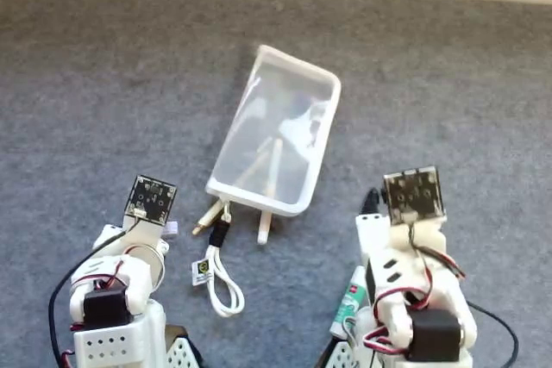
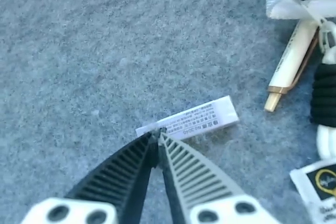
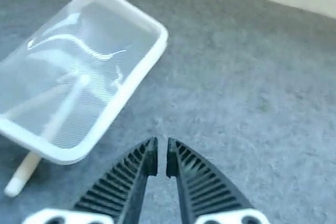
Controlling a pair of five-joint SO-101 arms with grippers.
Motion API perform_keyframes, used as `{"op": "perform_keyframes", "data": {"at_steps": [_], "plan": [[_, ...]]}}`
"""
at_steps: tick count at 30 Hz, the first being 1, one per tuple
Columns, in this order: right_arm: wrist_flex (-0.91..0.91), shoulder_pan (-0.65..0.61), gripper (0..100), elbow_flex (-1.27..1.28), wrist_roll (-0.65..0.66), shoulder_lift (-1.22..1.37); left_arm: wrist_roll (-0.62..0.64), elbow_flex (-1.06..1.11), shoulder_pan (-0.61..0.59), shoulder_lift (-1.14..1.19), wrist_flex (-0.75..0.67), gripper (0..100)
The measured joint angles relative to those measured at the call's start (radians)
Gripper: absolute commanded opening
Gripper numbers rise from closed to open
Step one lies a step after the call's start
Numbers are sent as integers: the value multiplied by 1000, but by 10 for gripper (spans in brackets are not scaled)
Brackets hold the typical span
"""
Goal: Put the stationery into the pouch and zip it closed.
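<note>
Nearest us, the left gripper (image 2: 159,137) has its fingers pressed together, the tips right at the end of a small white eraser (image 2: 189,121) lying flat on the grey table (image 1: 86,84); whether they touch it, I can't tell. Over on the right, a green-and-white tube (image 1: 349,299) peeks out, mostly hidden behind the right arm. The right gripper (image 3: 161,157) hangs above bare table, fingers all but together, just a thin slit between them, holding nothing. Between the arms lies a white cord strap with a black band round it, looped, a tag on it. Just beyond, a cream pen (image 2: 291,61) and a white pen (image 1: 265,226) poke out of the pouch's near end, tips towards the arms, the rest of them dim behind the mesh. The pouch (image 1: 246,131) lies flat mid-table, long axis running from near-left to far-right. Bluish and white shapes inside are too hazy to name.
</note>
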Motion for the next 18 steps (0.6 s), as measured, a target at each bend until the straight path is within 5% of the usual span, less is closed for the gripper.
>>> {"op": "perform_keyframes", "data": {"at_steps": [18], "plan": [[-8, -582, 46, -276, -196, 715, 0, 0, 0, 0, 0, 6]]}}
